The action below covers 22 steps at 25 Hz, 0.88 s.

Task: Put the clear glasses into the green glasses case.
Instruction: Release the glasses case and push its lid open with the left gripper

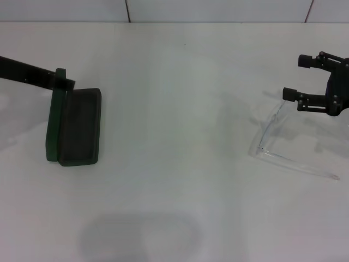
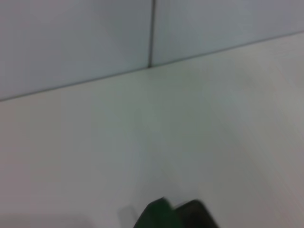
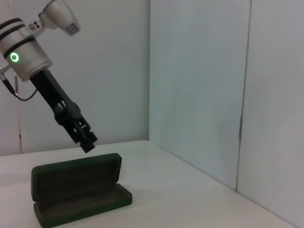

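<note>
Case open, glasses not picked up yet.

On your left, the case (image 1: 73,127) lies open on the table (image 1: 174,109), lid standing up. The left gripper (image 1: 70,83) sits at the lid's top edge; it is open, not pinching it. Far right, the glasses (image 1: 283,142) lie flat. The right gripper (image 1: 297,76) hangs spread wide just above them. Next, lower it and squeeze the frame softly.

Light: even, soft and fairly bright across the white table (image 1: 174,109), no glare.
Shadows: a broad faint smudge lies on the table nearer the camera than the green glasses case (image 1: 73,125); the clear glasses (image 1: 283,142) cast pale streaks.
Blur: left wrist view soft throughout, case corner (image 2: 173,216) smeared.
Sharpest: right wrist view.
</note>
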Motion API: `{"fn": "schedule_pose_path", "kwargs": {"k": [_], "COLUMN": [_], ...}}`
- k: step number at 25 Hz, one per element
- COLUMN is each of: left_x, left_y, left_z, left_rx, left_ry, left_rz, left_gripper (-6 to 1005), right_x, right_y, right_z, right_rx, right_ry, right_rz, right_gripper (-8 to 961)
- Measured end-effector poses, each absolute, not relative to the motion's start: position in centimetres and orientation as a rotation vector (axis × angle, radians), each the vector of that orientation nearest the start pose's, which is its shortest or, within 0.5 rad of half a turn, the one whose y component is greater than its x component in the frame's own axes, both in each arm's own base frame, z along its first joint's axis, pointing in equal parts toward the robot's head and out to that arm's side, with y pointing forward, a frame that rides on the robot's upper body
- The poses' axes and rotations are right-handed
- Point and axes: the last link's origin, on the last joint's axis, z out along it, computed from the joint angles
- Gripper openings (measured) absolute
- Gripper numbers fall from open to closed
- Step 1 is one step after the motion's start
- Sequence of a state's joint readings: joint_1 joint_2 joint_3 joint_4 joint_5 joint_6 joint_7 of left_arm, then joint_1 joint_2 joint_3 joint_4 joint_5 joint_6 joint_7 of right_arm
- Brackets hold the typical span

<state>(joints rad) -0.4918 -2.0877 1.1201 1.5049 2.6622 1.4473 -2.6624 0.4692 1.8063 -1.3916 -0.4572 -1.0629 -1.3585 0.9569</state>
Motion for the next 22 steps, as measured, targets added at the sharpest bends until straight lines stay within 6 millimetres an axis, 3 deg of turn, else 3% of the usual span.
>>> {"fn": "schedule_pose_path", "kwargs": {"k": [7, 15, 22], "left_x": [-22.5, -24.0, -23.8], "left_y": [36.9, 36.7, 36.7], "left_z": [7.3, 5.7, 5.3], "left_rx": [-2.148, -2.17, -2.188], "left_ry": [-1.163, -1.241, -1.254], "left_rz": [0.231, 0.275, 0.241], "left_gripper": [697, 668, 618], "right_x": [27.6, 27.5, 27.4], "right_y": [35.1, 35.2, 35.0], "right_z": [5.0, 5.0, 5.0], "right_rx": [-2.521, -2.526, -2.533], "right_ry": [0.198, 0.19, 0.185], "right_rz": [0.761, 0.761, 0.773], "right_gripper": [851, 850, 849]}}
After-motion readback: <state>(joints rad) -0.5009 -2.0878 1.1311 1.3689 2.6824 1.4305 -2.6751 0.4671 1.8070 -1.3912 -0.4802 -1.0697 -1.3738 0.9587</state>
